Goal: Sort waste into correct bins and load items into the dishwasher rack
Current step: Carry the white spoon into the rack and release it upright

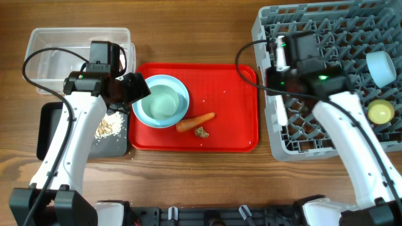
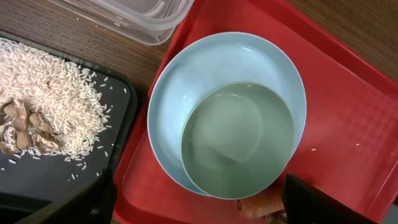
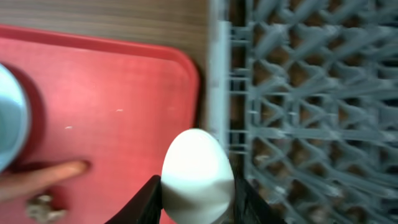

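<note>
The bench point(image 1: 188, 182) carries the grey dishwasher rack point(image 1: 339, 25) on the right, with a pale blue bowl point(image 1: 380, 68) and a yellow cup point(image 1: 380, 113) already in it. The red tray point(image 1: 232, 132) lies in the middle, the clear tub point(image 1: 50, 56) and black tray point(image 1: 49, 132) to the left. On the red tray, a light-blue dish point(image 2: 205, 62) cradles a mint bowl point(image 2: 239, 143); the left jaws hang wide apart over it, holding nothing. A carrot point(image 1: 196, 122) lies beside the dish. The right jaws pinch a white spoon point(image 3: 198, 174) at the rack's left edge. A brown scrap point(image 1: 201, 132) lies near the carrot; rice point(image 2: 56, 87) covers part of the black tray.
</note>
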Robot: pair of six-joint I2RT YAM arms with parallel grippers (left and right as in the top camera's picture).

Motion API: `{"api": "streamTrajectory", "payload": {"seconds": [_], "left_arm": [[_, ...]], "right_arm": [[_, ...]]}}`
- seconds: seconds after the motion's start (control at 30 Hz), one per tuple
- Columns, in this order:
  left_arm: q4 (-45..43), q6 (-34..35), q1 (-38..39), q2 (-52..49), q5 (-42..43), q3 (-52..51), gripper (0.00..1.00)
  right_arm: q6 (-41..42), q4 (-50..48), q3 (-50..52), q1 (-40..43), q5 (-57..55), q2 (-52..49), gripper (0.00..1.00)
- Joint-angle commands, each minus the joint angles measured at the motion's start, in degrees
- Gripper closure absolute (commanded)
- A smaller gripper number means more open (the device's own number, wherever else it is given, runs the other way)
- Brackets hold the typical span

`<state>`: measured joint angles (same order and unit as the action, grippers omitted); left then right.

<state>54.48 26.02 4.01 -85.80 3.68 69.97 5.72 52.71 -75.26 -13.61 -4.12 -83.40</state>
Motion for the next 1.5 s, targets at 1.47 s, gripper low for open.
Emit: {"api": "streamTrajectory", "payload": {"seconds": [1.47], "left_arm": [[0.3,0.3,-0.3,0.7,-0.3,0.4,0.13]], "right_arm": [[-5.7,1.6,1.2,4.3,1.6,-6.1,0.44]]}}
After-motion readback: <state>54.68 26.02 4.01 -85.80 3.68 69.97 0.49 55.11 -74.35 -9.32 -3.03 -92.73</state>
